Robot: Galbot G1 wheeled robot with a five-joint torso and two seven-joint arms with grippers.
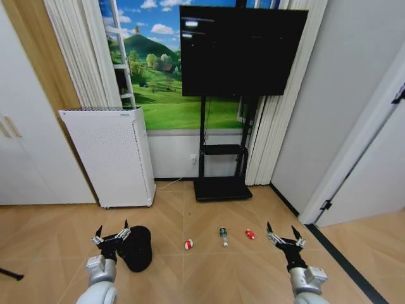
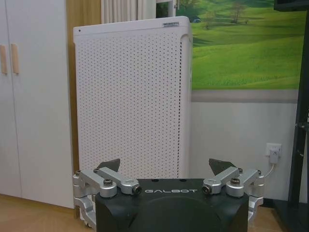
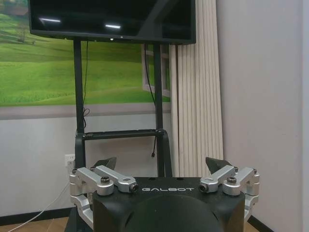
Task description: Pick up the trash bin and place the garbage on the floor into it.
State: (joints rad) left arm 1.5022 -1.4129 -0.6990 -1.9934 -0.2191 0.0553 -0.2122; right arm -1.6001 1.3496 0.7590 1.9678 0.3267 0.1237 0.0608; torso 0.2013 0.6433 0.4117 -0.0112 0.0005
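Gaping left pincer point(image 1: 112, 233) just above trash bin point(image 1: 137, 249).

bins: 1 trash bin point(image 1: 137, 248) | garbage point(image 1: 223, 235): 3 pieces

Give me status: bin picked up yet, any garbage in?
Nothing done yet. The trash bin sits on the floor beside the open left gripper, not gripped. The open right gripper hangs empty near the flat red wrapper. The red-and-white wad, the small bottle and the wrapper all lie on the floor. Left: lift the bin, then bin all three.
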